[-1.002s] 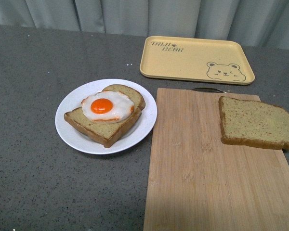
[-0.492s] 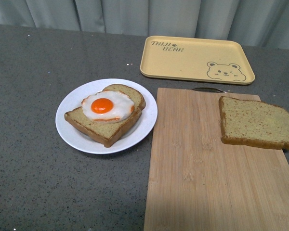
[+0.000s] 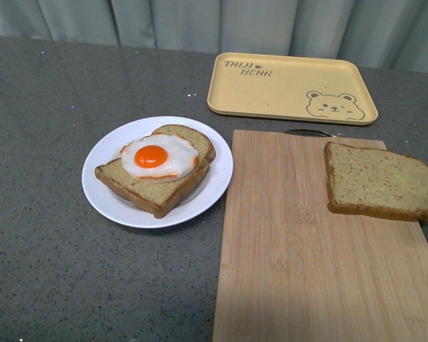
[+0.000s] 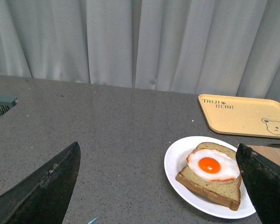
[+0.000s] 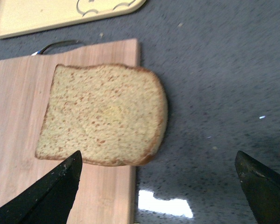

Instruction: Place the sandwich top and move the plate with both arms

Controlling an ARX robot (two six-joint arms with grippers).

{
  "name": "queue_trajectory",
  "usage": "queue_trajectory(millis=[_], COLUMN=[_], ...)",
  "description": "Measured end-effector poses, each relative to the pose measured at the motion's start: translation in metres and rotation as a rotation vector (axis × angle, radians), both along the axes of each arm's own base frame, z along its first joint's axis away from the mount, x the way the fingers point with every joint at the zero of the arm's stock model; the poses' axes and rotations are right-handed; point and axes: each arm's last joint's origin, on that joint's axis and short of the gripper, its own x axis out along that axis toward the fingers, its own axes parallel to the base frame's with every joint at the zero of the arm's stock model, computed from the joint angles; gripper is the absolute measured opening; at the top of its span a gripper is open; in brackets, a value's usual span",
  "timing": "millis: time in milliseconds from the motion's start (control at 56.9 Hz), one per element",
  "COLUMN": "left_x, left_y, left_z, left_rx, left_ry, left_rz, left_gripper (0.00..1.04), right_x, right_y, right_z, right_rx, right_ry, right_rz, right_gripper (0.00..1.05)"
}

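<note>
The sandwich top point(image 3: 380, 181), a plain tan speckled slice, lies on the right side of the wooden cutting board point(image 3: 299, 249), overhanging its right edge. It also shows in the right wrist view point(image 5: 102, 114). The white plate point(image 3: 114, 203) sits left of the board and holds a bread slice with a fried egg point(image 3: 157, 157); the plate shows in the left wrist view point(image 4: 175, 163) too. My left gripper point(image 4: 161, 186) is open above the table, near the plate. My right gripper point(image 5: 161, 186) is open above the table beside the sandwich top. Neither arm shows in the front view.
A yellow bear-printed tray point(image 3: 291, 87) lies behind the board, near grey curtains. The table is dark grey speckled stone point(image 3: 50, 271). A bright light glare point(image 5: 163, 205) lies on the table by the board's edge.
</note>
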Motion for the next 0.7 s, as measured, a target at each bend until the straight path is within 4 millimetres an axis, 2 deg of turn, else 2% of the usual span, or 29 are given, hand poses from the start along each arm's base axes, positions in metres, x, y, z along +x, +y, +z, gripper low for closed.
queue_trajectory(millis=[123,369,598,703], left_x=[0.0,0.0,0.0,0.0], left_y=[0.0,0.0,0.0,0.0], left_z=[0.0,0.0,0.0,0.0], left_rx=[0.0,0.0,0.0,0.0], left_ry=[0.0,0.0,0.0,0.0], left_rz=[0.0,0.0,0.0,0.0], left_gripper=[0.98,0.98,0.98,0.98], right_x=[0.017,0.048,0.067,0.07], right_y=[-0.004,0.0,0.011,0.011], right_z=[-0.019,-0.036,-0.046,-0.046], right_rx=[0.056,0.176,0.189,0.197], right_ry=[0.095,0.14,0.196,0.208], right_rz=[0.003,0.006,-0.006,-0.014], right_gripper=[0.95,0.94,0.62,0.42])
